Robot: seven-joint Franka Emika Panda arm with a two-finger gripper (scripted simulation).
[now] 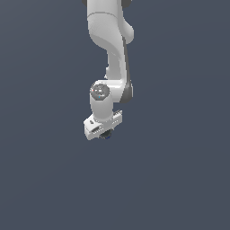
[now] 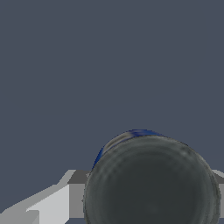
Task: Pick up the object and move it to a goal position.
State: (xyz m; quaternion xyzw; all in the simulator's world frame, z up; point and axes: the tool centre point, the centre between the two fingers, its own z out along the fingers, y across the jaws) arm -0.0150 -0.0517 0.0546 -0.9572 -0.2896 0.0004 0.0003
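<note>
Hidden: the arm's (image 1: 110, 45) upper part is cut off at the exterior view's top edge; the fingers cannot be made out under the white hand, and most of the object is covered by it.
Arm pose: hanging down from above, wrist bent, gripper (image 1: 106, 134) pointing downward against a plain slate-blue backdrop.
Jaws: seemingly clenched on the object (image 1: 107, 135), which sits directly beneath the hand; the contact itself is too small to confirm.
Object: tiny and dark in the exterior view; in the wrist view (image 2: 151, 181) the large round dark grey end of a can with its blue side showing along the upper edge, grey gripper parts on both sides.
</note>
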